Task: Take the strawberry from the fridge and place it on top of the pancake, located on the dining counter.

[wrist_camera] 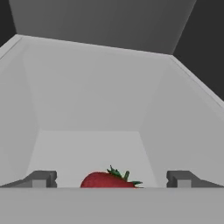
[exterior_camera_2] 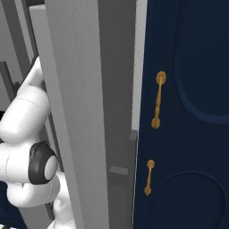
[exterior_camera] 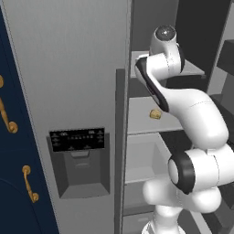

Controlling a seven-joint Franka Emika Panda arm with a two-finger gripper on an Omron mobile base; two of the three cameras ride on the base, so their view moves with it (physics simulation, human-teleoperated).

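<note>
**Claw wide over the strawberry in a fridge bin**

In the hand view the claw (wrist_camera: 111, 179) stands wide, its two dark fingertips (wrist_camera: 43, 179) apart at the lower left and lower right of the frame, with nothing between the pads touching them. The strawberry (wrist_camera: 107, 180), red with a green leafy cap, lies at the bottom centre of that frame, between the fingertips, on the floor of a pale grey bin (wrist_camera: 87, 96) whose walls rise on both sides.

In the left base view the fridge (exterior_camera: 68, 68) fills the left and centre, its black dispenser panel (exterior_camera: 77, 139) at middle left, and the white arm (exterior_camera: 192, 114) reaches into the open compartment at right. A small tan object (exterior_camera: 155, 114) sits on a fridge shelf (exterior_camera: 141, 119). Navy cabinets (exterior_camera_2: 188, 112) with gold handles (exterior_camera_2: 158, 100) occupy the right of the right base view.
</note>
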